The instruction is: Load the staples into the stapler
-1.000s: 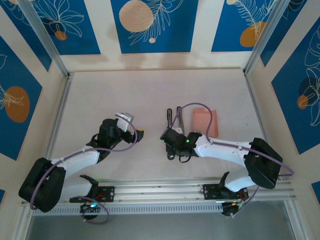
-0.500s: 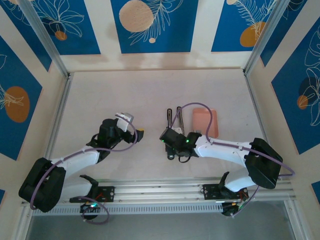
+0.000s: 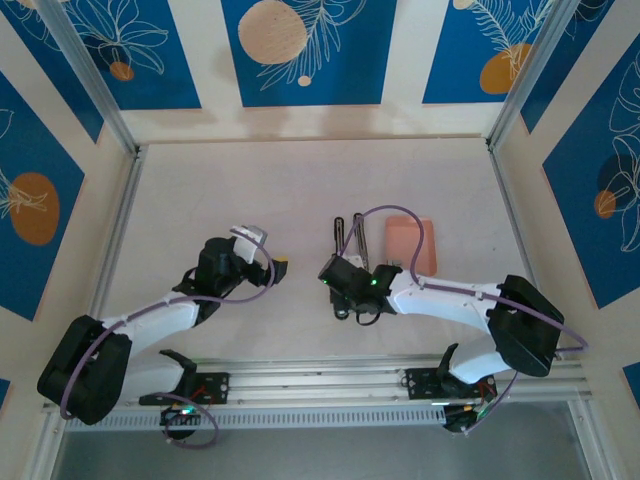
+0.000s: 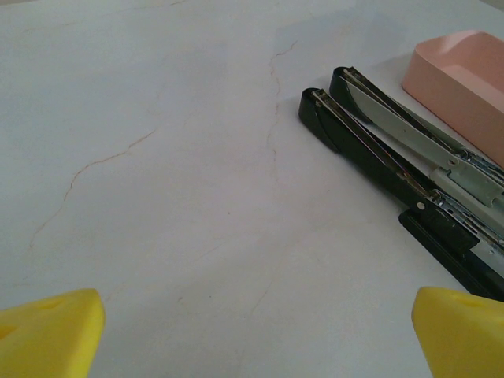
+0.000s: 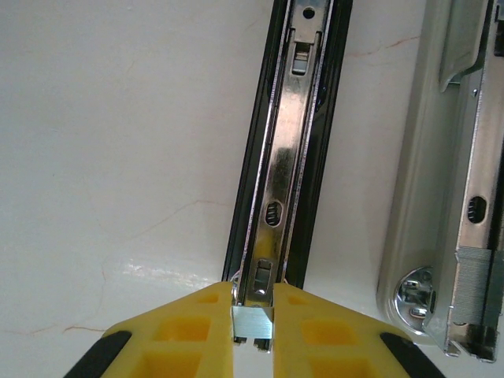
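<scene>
Tabletop (image 3: 250,180): off-white, matte, marble-like, with faint hairline veins visible in both wrist views. A bright glare patch is seen on it just left of the right claw.

Room: the cell is enclosed by cream walls (image 3: 310,50) with blue panels printed with white leaf outlines and orange or peach discs. Angled aluminium posts (image 3: 88,80) stand at the back corners. An aluminium rail (image 3: 320,375) runs along the near edge, and both arm bases are mounted on it.

Staplers (image 3: 345,235): two, laid open and flat near the tabletop centre, side by side. One is black-edged with a bright metal channel (image 5: 287,157). The other is silver and lies just to the right of it.

Tray (image 3: 405,240): pink and shallow, placed just right of the staplers. It looks empty.

Right claw (image 5: 253,315): yellow tips are pressed onto a short silvery strip of staples (image 5: 252,324), which is pinched between them. The strip is held at the near end of the black-edged stapler's channel, in line with it. Contact with the channel can't be confirmed.

Left claw (image 4: 253,335): spread wide, nothing held, bare tabletop between the tips. It is parked left of the staplers and apart from them, with the staplers and tray seen at the right of its view.
</scene>
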You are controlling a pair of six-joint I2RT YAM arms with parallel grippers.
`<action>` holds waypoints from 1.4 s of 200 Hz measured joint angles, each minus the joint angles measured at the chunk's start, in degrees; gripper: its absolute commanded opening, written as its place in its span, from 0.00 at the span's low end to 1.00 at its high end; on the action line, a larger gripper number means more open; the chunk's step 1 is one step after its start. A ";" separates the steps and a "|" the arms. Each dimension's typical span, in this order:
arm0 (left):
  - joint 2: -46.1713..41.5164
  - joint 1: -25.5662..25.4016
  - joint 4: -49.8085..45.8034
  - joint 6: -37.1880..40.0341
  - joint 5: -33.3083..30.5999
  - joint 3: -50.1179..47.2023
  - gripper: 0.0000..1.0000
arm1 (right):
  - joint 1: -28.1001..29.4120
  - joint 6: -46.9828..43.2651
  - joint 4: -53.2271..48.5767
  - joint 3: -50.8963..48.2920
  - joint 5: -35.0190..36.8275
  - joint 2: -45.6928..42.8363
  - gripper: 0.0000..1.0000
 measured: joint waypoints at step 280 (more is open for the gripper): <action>1.49 0.00 0.02 0.00 0.00 -0.11 1.00 | 1.07 2.60 -0.11 0.00 -0.35 1.53 0.17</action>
